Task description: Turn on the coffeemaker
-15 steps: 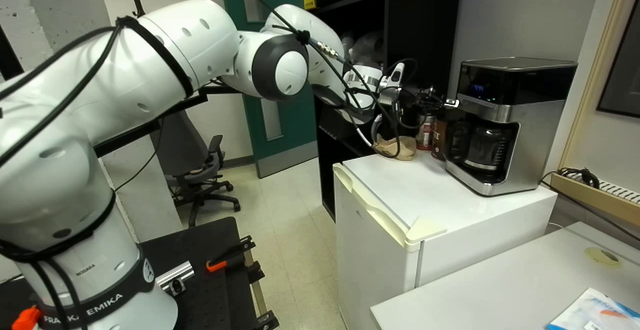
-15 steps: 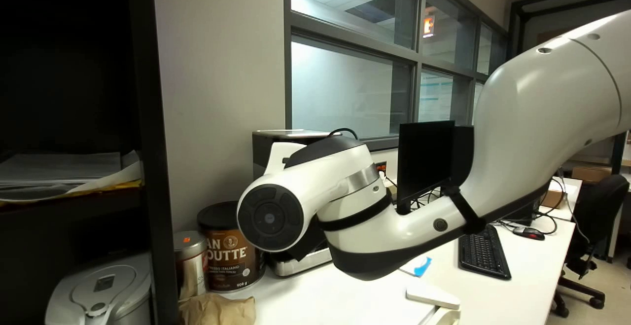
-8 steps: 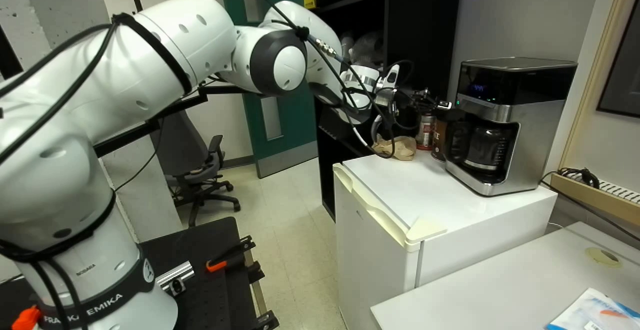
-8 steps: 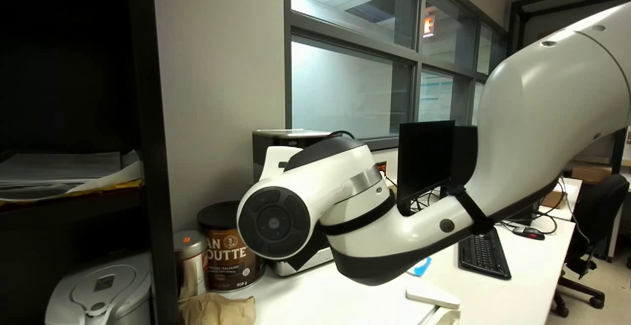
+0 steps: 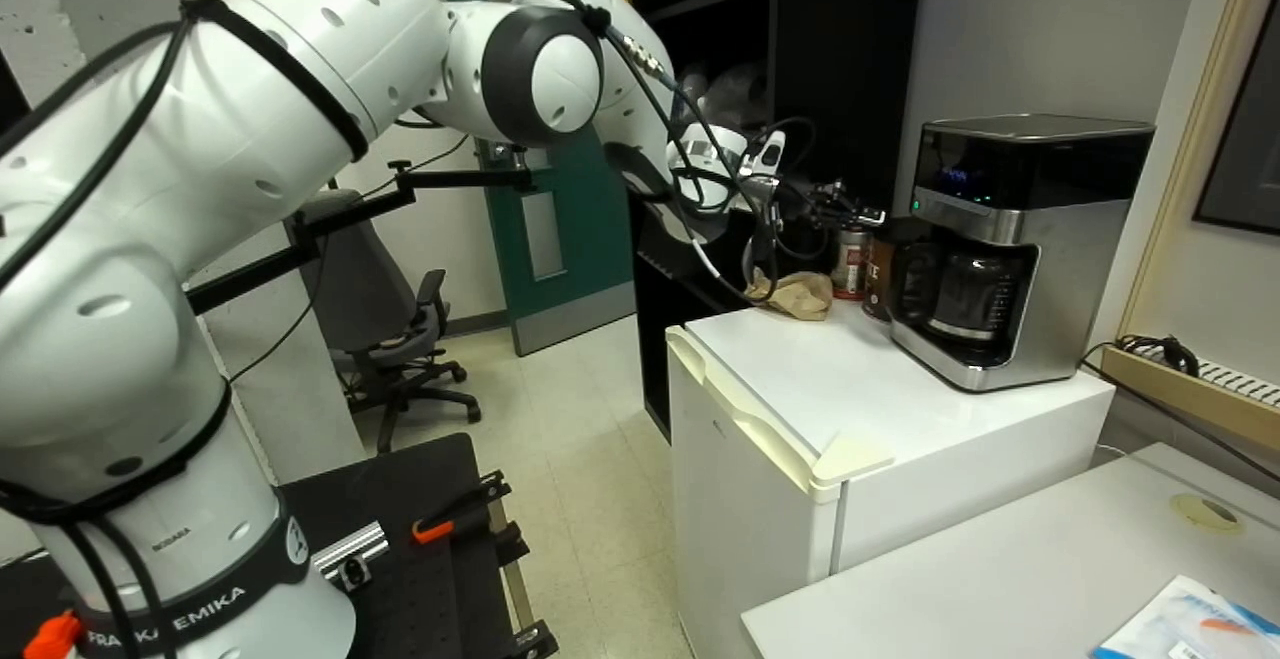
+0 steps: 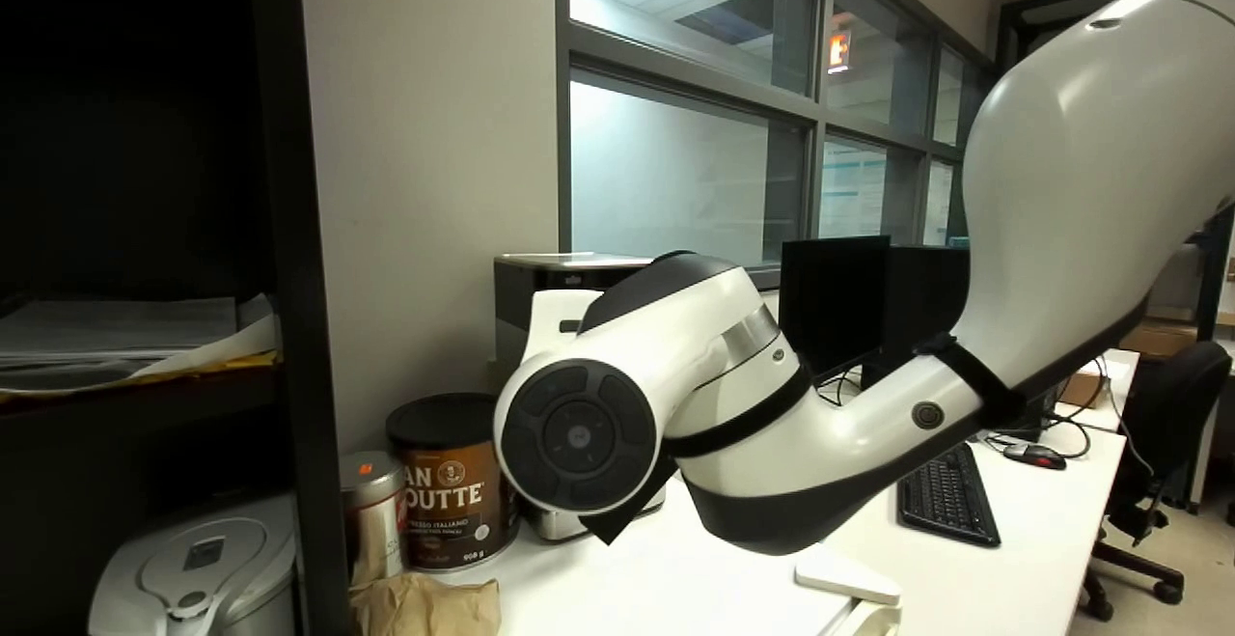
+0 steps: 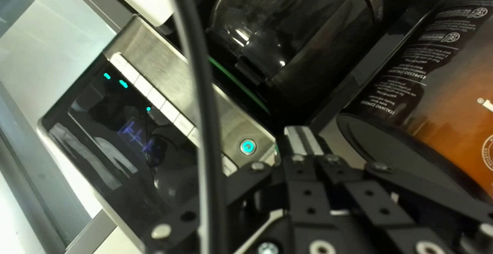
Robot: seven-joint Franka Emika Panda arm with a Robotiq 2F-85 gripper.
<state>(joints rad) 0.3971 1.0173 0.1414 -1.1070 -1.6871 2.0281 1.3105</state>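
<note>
In an exterior view the white mini-fridge carries the drip coffeemaker, at three o'clock from the Robotiq gripper, narrow and empty. Pressing looks done; backing clear should follow. Only the wrist view resolves the cyan-lit power button, at the gripper's nine o'clock.

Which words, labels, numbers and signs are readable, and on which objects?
"FRA … EMIKA" (partly covered): base band
"NOBARA": arm section above
"AN OUTTE" (cut off): brown can
"ESPRESSO ITALIANO": can
"ITALIANO ESPRESSO": can
"908 g": can
Too small or blurred: coffeemaker display, buttons; smaller tin; packet; lit sign.
</note>
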